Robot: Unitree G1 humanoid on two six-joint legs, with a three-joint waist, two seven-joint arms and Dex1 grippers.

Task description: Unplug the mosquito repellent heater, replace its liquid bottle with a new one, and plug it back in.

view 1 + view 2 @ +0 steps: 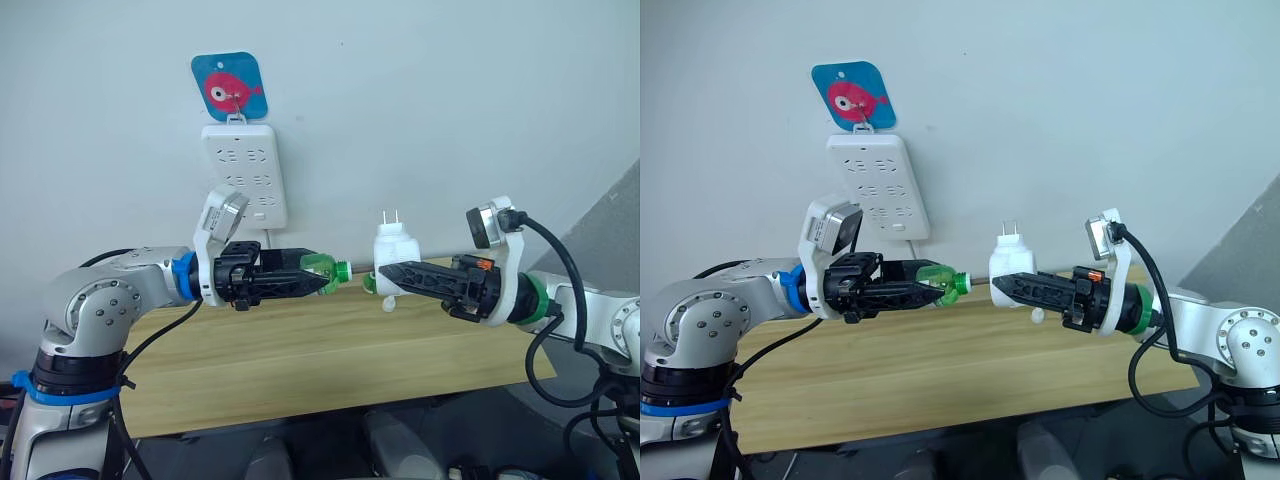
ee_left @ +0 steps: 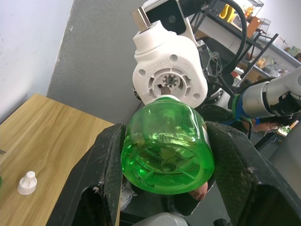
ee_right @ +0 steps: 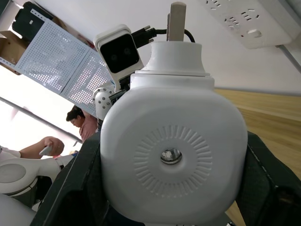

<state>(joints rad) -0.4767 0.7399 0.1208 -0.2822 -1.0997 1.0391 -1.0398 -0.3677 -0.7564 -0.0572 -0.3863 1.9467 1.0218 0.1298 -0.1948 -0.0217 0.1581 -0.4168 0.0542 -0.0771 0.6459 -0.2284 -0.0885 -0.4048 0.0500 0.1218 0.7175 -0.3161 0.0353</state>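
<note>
Green bottle (image 2: 167,143) sits gripped in the left gripper's (image 1: 318,282) fingers, neck just short of the unplugged mosquito repellent heater (image 1: 395,252) clamped by the right gripper (image 1: 385,271); insertion and replugging into the wall power strip (image 1: 245,172) remain; a white cap (image 2: 27,182) lies on the wooden counter (image 1: 300,370).

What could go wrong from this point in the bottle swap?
The green bottle in the left gripper is held apart from the heater in the right gripper, in mid-air above the table. Misaligned, its neck may miss the heater's socket or jam. A slipping grip would drop either. A small white cap on the table could get knocked off.
</note>
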